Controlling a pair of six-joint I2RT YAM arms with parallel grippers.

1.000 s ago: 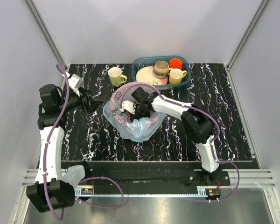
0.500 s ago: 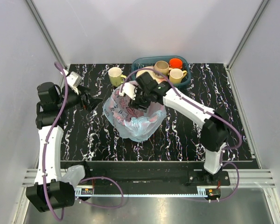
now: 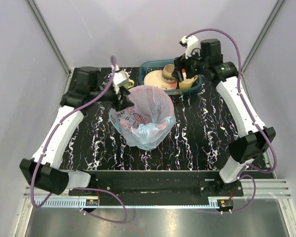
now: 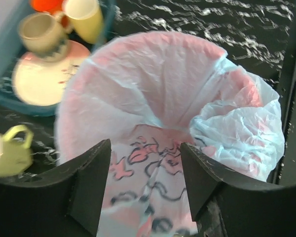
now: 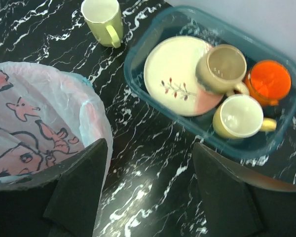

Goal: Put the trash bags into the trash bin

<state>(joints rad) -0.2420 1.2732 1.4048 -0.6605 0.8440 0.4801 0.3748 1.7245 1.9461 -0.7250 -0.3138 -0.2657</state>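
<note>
The light-blue printed trash bag [image 3: 142,117] is spread open over the round red basket, which shows only as a red tint through the plastic [image 3: 161,125]. Loose bag plastic hangs down the near side and onto the table. My left gripper [image 3: 124,100] is open at the bag's left rim. In the left wrist view its jaws [image 4: 145,150] stand wide apart above the printed plastic [image 4: 153,163], gripping nothing. My right gripper [image 3: 179,75] is open and empty, raised at the back near the teal tray. In the right wrist view it [image 5: 149,148] hangs over bare table, with the bag [image 5: 34,123] at its left.
A teal dish tray [image 3: 197,69] at the back holds a plate [image 5: 180,76], a beige cup [image 5: 222,66], a yellow cup [image 5: 239,116] and an orange cup [image 5: 269,81]. A pale yellow mug [image 5: 102,17] stands on the table left of the tray, behind the bag.
My right gripper has come out of the bag and swung up to the back right by the tray. My left arm has moved right to the bag's rim. The bag mouth now lies open.
</note>
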